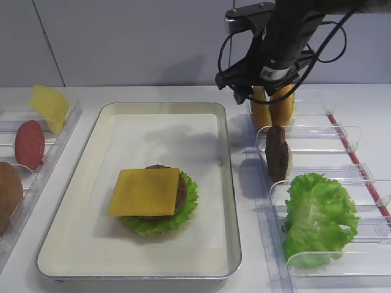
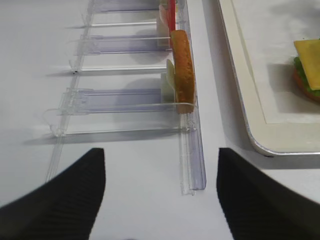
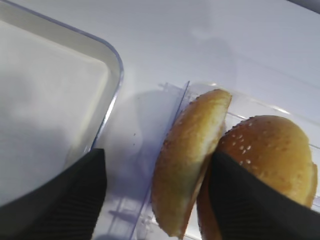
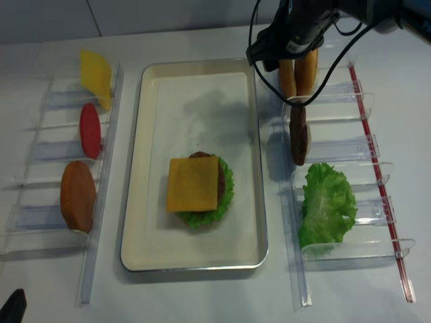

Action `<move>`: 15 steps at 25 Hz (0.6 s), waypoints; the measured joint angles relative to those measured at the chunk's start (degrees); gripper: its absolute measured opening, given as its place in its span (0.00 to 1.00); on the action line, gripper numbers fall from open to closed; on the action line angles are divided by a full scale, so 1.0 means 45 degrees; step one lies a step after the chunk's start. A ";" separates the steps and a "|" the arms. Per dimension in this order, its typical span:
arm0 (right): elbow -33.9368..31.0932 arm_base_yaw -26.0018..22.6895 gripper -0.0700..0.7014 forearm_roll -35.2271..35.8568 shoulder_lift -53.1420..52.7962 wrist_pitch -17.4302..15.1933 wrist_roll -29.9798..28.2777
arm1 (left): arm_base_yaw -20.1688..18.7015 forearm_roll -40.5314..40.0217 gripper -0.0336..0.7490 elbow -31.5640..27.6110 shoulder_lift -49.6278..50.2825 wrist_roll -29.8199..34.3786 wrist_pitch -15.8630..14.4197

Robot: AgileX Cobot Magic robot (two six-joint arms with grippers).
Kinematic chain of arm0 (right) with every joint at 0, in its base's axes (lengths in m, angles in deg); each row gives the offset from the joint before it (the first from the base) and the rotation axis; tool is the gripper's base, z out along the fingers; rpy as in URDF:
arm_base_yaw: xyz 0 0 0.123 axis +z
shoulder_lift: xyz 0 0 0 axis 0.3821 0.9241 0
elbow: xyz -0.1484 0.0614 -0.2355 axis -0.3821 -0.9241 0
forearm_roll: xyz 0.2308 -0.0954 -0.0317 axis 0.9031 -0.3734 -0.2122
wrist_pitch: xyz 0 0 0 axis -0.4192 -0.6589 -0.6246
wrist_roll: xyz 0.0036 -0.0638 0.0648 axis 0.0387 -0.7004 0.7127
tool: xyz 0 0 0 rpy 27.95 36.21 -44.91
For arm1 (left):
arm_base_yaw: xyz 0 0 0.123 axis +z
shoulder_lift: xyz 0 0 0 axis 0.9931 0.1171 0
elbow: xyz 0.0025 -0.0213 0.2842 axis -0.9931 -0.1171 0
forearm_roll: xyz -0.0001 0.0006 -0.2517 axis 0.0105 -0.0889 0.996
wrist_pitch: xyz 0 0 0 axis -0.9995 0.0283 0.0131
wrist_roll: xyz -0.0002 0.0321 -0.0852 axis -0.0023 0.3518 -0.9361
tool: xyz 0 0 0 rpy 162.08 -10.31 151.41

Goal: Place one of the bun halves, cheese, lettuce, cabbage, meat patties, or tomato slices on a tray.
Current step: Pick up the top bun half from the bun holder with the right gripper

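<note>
Landmark: the tray (image 1: 227,183), cream-white with a metal rim, lies in the middle of the desk (image 1: 153,91).
Left rack (image 4: 94,222): clear plastic, just left of the tray; it holds a yellow cheese slice (image 1: 50,107) at the far end, a red tomato slice (image 1: 29,144) in the middle and a plain brown round piece (image 4: 77,196) nearest the camera, all standing on edge.
Left fingers (image 2: 60,200): seen mainly from the left wrist view, apart, with nothing between them, hovering over bare desk left of the tray's near corner, near the end of the left rack.
On the tray: a stack of lettuce (image 1: 186,210), a meat patty (image 1: 181,186) and a square cheese slice (image 1: 145,192) on top, toward the near half.
Right rack (image 1: 272,244): clear plastic, just right of the tray; from far to near it holds two bun halves (image 1: 272,110), a dark patty (image 1: 277,152) on edge and a lettuce leaf (image 1: 317,217).
Right fingers (image 3: 80,195): apart, lowered over the far slot of the right rack.
Bun halves and right fingers: the plain-faced half (image 3: 190,155) stands on edge between the two fingers; the other finger sits against the sesame-topped half (image 3: 272,155) behind it. Whether either finger presses the plain-faced half, I cannot tell.
</note>
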 joint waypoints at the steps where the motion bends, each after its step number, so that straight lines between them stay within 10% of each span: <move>1: 0.0000 0.0000 0.66 -0.0070 0.0048 0.0000 0.0099 | 0.0000 0.0000 0.65 0.0000 0.0000 0.0000 0.0000; 15: 0.0007 0.0000 0.24 -0.1036 0.0081 0.0098 0.1426 | 0.0000 0.0000 0.65 0.0000 0.0000 0.0000 0.0000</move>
